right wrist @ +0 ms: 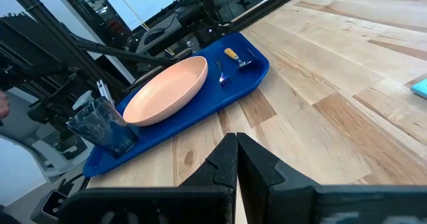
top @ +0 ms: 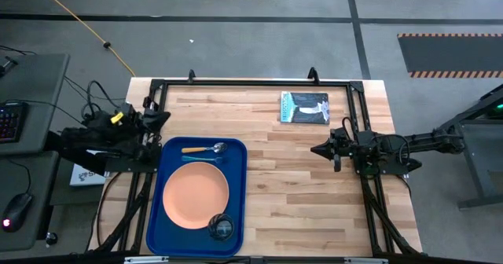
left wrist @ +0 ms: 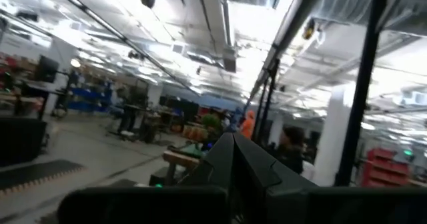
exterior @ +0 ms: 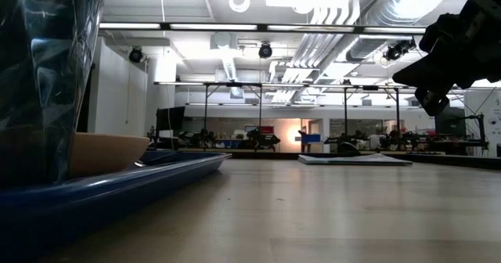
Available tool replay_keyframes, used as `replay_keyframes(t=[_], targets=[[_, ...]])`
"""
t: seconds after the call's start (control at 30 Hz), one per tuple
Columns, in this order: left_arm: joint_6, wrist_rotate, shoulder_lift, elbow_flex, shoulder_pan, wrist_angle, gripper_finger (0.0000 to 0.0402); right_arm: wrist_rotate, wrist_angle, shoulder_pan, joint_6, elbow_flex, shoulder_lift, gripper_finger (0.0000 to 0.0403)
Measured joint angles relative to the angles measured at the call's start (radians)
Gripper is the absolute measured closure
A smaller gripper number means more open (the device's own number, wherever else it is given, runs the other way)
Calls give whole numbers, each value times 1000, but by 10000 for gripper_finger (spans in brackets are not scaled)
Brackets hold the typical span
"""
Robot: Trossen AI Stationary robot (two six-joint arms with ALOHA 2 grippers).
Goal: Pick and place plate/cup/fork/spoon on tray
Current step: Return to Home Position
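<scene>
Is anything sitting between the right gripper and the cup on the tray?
Nothing visible. Only bare table lies between the right gripper and the tray, where the cup stands. The book lies off to the side.

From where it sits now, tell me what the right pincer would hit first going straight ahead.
The right pincer points across bare table at the tray; its rim near the spoon likely comes first, though height is unclear.

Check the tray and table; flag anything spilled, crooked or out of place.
Nothing stands out. The plate lies flat on the tray, the cup stands upright at one end, and the spoon and fork lie together at the other. The left tool and right tool sit clear of the tray.
</scene>
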Motion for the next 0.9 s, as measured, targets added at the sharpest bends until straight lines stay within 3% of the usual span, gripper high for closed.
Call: replay_keyframes(t=[0.2,0.5,0.77,0.9], targets=[[-85,102,0,1,79,-81,401,0,0,0,0,0,0,403],[-82,88,0,-7,120,-93,401,1,0,0,0,0,0,403],[-171,113,0,-181,120,78,401,1,0,0,0,0,0,403],[-204,111,-1,-281,120,241,401,1,0,0,0,0,0,403]])
